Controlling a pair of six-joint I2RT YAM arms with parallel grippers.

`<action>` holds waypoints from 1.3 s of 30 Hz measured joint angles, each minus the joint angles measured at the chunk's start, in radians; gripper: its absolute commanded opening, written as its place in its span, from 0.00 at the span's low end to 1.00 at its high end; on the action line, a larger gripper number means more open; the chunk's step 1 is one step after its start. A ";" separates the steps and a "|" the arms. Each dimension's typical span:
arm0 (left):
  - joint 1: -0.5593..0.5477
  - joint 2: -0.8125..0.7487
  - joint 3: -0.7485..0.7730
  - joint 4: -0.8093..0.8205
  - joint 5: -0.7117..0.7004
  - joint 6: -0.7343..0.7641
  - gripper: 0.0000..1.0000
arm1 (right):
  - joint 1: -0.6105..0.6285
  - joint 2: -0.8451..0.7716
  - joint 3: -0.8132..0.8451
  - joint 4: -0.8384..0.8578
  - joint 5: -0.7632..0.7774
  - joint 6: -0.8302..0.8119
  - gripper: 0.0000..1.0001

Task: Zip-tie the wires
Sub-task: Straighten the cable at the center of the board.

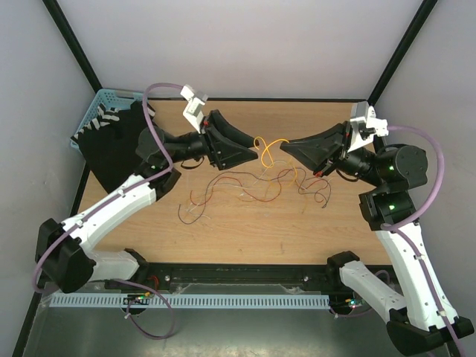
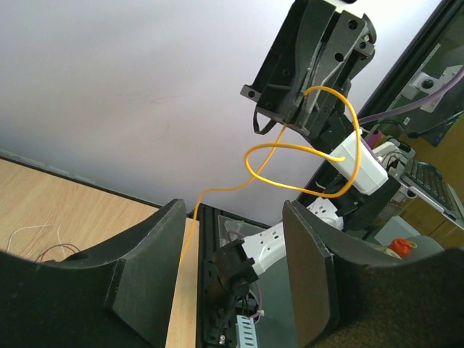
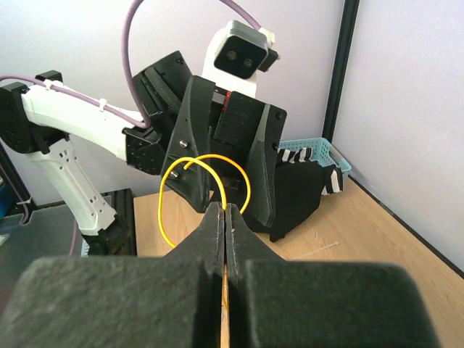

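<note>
Above the middle of the counter (image 1: 297,230), the two grippers sit nose to nose. The right gripper (image 1: 285,149) is pressed together on the orange strand (image 1: 269,149), which loops up between them. The left gripper (image 1: 251,149) has its jaws apart; the strand runs between them, unpinched. The rest of the wires (image 1: 245,192) lie loose on the counter below. The zip tie is not made out in any view.

Risk: the strand is thin and springy. If the left jaws close off-line they may miss it. A tug may pull it from the right grip or drag the tangle along.
</note>
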 measured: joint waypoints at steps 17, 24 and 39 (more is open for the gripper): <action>-0.054 0.046 0.022 0.051 -0.028 0.033 0.48 | 0.000 -0.006 -0.018 0.014 -0.022 0.003 0.00; -0.069 0.061 0.047 0.105 -0.042 0.027 0.36 | 0.000 -0.006 -0.023 0.016 -0.023 0.003 0.00; -0.070 -0.005 0.026 -0.071 -0.168 0.232 0.00 | 0.001 -0.002 0.020 -0.264 0.212 -0.176 0.00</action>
